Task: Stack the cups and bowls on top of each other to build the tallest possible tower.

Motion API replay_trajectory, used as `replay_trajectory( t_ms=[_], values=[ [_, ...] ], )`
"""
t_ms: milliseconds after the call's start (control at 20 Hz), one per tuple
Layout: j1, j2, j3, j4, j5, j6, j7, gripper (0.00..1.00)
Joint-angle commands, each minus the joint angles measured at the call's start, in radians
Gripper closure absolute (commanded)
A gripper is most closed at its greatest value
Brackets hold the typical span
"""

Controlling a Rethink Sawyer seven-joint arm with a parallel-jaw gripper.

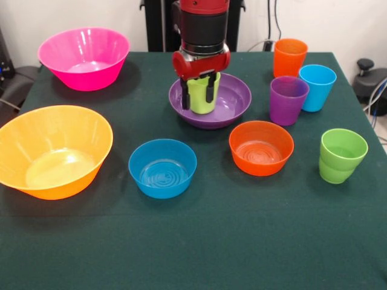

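Arm comes straight down, gripper (198, 95) fingers closed round the lime-yellow cup (202, 95) inside the purple bowl (233, 103) | blue bowl (162, 168) and orange bowl (261, 147) just in front; pink bowl (84, 58), yellow-orange bowl (52, 150) well off one side; orange, purple, light-blue, green cups opposite | bowls five, cups five

1. The scene is bright and evenly lit from overhead, with no dim corners on the green table (199, 241).
2. Shadows are soft and short, pooled close under each piece; the pink bowl (84, 57) throws its shadow towards 4 o'clock.
3. Pale glare sits in the floors of the yellow-orange bowl (53, 151) and the small blue bowl (162, 168) (its ridged rings catch the light).
4. Focus is slightly soft throughout; edges look mildly fuzzy.
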Motion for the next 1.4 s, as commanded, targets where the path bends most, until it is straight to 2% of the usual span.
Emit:
replay_trajectory(
  t_ms=[50, 250, 1200, 1400],
  values=[
    [0.045, 0.039, -0.035, -0.078, -0.057, -0.056, 0.098, 0.00],
    [0.075, 0.041, -0.067, -0.091, -0.067, -0.113, 0.118, 0.00],
    [0.091, 0.023, -0.079, -0.088, -0.025, -0.179, 0.100, 0.00],
    [0.092, 0.024, -0.072, -0.092, -0.023, -0.155, 0.084, 0.00]
  ],
)
